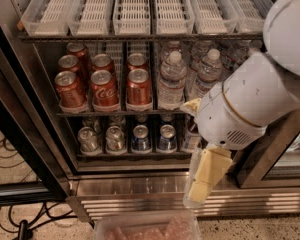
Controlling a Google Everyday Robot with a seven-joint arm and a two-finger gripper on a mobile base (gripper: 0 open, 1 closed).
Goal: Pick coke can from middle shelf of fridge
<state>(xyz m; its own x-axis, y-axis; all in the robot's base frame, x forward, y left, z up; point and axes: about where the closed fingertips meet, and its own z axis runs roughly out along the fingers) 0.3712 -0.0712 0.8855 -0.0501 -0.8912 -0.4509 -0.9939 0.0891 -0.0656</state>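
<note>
The fridge (pixel 140 186) is filling most of the view, with its ribbed steel base running across the bottom. On the middle shelf (pixel 115 113), red cans are sitting in three lanes at the left. The front centre coke can (pixel 105 90) is standing upright with its script logo facing out. Two more are standing just beside it and others are lined up behind. Water bottles (pixel 172 79) are occupying the right part of the same shelf. Above, white trays (pixel 132 9) are lying side by side. Below, silver cans (pixel 87 139) and blue cans (pixel 140 138) are standing in a row. The white arm (pixel 260 94) is reaching in from the right and covering the shelf's right end. The end effector (pixel 199 186) is hanging downward in front of the base, lower than the middle shelf and well apart from the coke can. It is open. A clear bin (pixel 140 221) is sitting at the bottom edge, and cables (pixel 10 156) are lying on the floor at the left.
</note>
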